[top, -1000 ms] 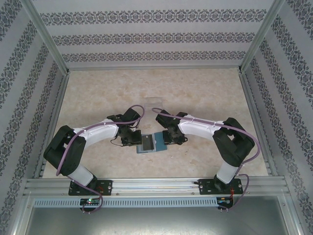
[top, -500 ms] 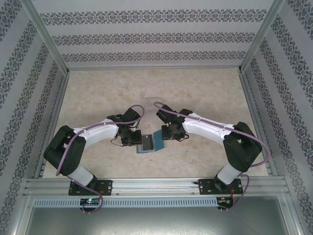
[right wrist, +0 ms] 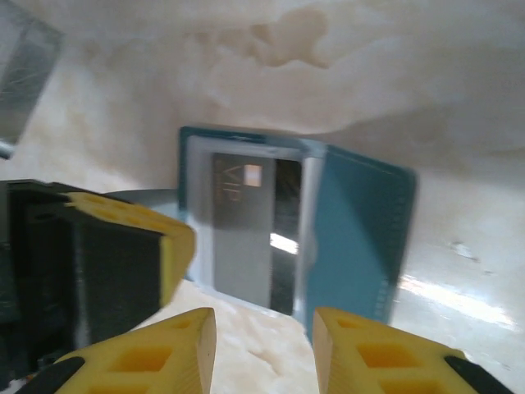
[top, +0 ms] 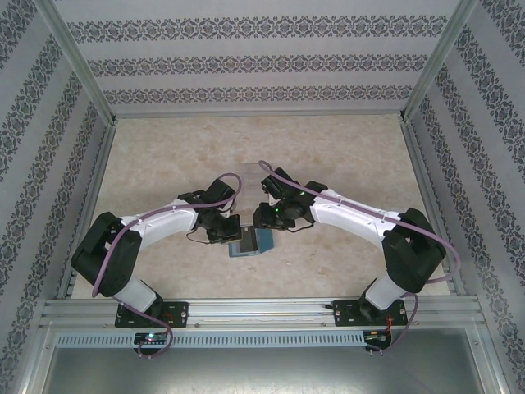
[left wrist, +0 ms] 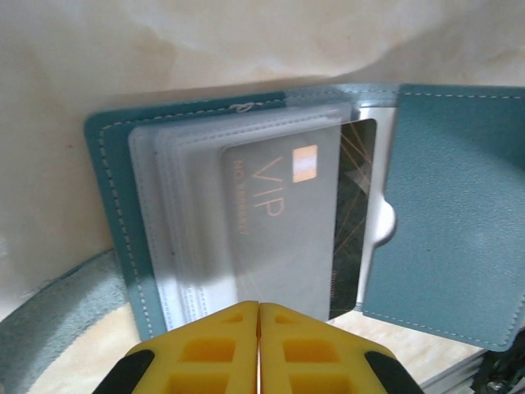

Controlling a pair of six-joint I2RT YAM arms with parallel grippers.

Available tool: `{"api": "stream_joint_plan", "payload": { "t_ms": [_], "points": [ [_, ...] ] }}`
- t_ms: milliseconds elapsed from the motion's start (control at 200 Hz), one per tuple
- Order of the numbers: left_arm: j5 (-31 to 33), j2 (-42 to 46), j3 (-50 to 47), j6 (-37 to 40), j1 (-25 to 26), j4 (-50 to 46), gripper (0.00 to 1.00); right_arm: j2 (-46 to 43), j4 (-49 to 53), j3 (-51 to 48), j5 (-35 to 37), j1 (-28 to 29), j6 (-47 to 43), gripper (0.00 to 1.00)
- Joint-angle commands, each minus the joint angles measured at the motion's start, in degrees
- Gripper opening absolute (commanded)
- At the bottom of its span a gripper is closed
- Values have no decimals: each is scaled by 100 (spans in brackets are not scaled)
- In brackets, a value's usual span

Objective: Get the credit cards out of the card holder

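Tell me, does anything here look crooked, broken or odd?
Nothing looks broken or spilled. The card holder lies open, and a dark card peeks out beside the grey VIP card in its clear sleeves, not stacked squarely.

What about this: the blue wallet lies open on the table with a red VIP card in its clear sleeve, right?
Not quite. The VIP card is grey, not red; the left wrist view shows it. The blue wallet does lie open on the table with that card in its clear sleeve.
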State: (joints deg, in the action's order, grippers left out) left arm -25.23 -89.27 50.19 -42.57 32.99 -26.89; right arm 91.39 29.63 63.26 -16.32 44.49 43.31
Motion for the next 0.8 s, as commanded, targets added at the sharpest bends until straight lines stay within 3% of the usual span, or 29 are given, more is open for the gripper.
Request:
{"api": "stream_joint_plan", "payload": {
  "t_ms": [0, 380, 505, 794],
  "points": [
    [-174, 7, 196, -131, 49, 205, 8, 169, -499, -172, -579, 3, 164, 36],
    [-168, -456, 319, -116, 133, 240, 7, 596, -835, -653, -622, -161, 283, 34],
    [219, -579, 414, 73, 146, -118, 6, 595, -1006, -753, -674, -216, 327, 34],
    [369, -644, 444, 191, 146, -294, 5, 728, -1876, -955, -1251, -284, 566, 33]
  ]
}}
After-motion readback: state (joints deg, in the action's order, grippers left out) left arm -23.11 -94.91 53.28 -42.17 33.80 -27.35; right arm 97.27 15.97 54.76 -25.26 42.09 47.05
